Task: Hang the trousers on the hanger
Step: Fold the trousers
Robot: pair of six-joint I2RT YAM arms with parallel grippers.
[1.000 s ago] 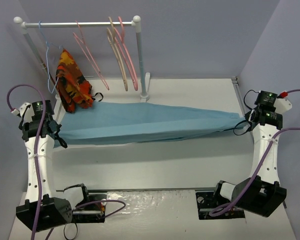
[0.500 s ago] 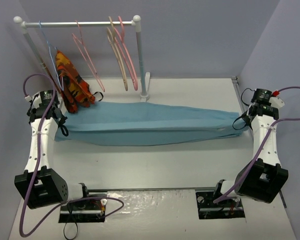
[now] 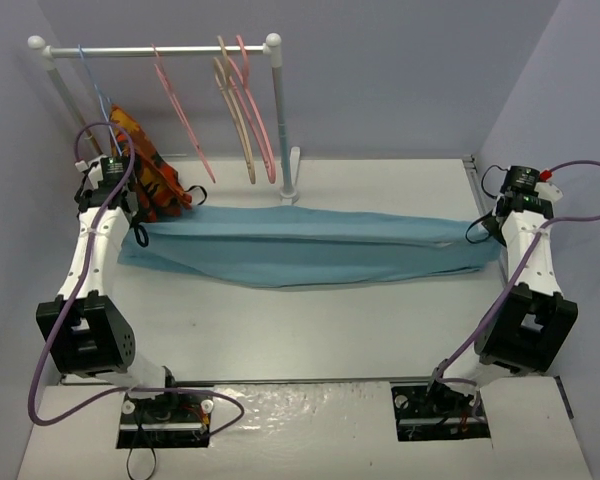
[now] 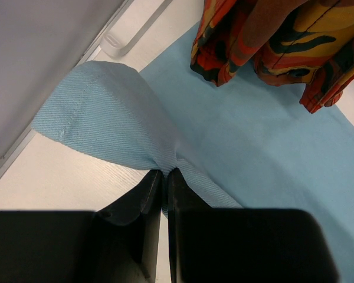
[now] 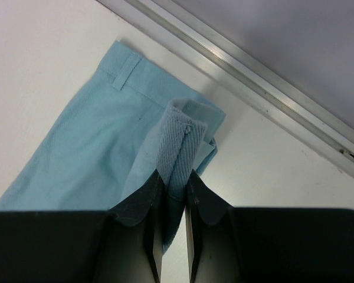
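The light blue-teal trousers lie stretched left to right across the white table, one end in each gripper. My left gripper is shut on a pinched fold at their left end, its jaws almost touching. On the right, my right gripper is shut on the thick folded waistband. The thin salmon-pink hanger hangs on the rail behind and above the left end of the trousers, apart from them.
A white rack stands at the back left. It carries a thin blue wire hanger, thicker beige and pink hangers and an orange-red patterned cloth just behind my left gripper. A metal table rail runs past the right gripper.
Both arms have reached farther back, dragging the stretched trousers toward the rack. The left gripper now sits right beside the patterned cloth.
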